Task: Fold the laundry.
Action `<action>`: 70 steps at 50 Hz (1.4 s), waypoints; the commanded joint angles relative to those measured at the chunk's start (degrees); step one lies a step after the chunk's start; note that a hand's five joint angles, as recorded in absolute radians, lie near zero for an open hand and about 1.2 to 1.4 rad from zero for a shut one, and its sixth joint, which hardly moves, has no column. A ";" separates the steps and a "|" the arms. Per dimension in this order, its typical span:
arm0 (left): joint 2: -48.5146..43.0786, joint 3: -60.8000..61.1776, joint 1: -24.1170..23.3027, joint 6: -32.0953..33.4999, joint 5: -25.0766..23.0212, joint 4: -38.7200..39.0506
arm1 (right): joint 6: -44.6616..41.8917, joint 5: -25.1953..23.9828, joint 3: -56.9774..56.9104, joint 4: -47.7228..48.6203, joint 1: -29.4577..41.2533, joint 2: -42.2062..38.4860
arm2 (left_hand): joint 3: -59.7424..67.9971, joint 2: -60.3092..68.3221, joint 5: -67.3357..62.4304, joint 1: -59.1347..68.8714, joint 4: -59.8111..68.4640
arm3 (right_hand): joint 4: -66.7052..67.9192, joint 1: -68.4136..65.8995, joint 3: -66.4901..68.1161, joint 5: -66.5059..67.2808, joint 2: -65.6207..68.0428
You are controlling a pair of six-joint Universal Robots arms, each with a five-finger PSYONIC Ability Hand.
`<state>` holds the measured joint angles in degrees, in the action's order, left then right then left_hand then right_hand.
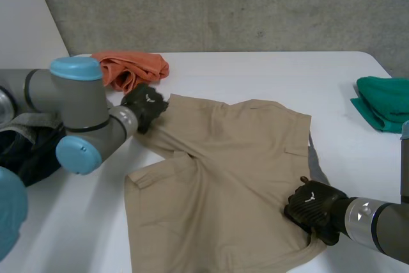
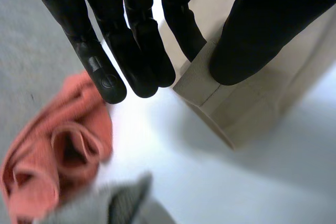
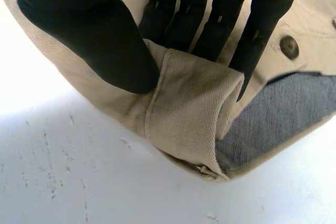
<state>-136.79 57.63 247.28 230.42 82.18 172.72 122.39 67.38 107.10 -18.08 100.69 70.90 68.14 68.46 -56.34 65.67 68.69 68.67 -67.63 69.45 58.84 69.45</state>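
Note:
Tan shorts [image 1: 223, 177] lie spread across the middle of the white table [image 1: 268, 75]. My left hand [image 1: 146, 105] is at their far left corner; in the left wrist view its thumb [image 2: 262, 40] and one finger pinch the hemmed edge of the tan cloth [image 2: 210, 95]. My right hand [image 1: 313, 204] is at the near right edge of the shorts. The right wrist view has its thumb [image 3: 100, 40] and fingers [image 3: 210, 30] clamped on a rolled fold of the tan cloth [image 3: 189, 108], beside a button [image 3: 289, 47] and grey lining [image 3: 278, 114].
An orange garment [image 1: 131, 68] lies crumpled just behind my left hand, also under its fingertips as the orange garment [image 2: 52, 161]. A folded green cloth [image 1: 383, 101] sits at the right edge. Dark clothing [image 1: 25, 145] is piled at the left.

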 commanded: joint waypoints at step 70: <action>31.68 51.71 -20.00 -37.15 20.65 2.79 | 33.09 2.41 -2.77 18.43 0.38 0.82 | -14.60 -14.92 12.80 -12.13 -15.16 | 11.33 -12.37 10.55 11.16 10.55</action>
<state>-101.28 111.49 227.24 193.01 101.95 173.07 155.61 69.83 104.25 0.43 101.16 71.78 31.07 31.17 -21.26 33.37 31.31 68.71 -67.63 69.45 58.86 69.46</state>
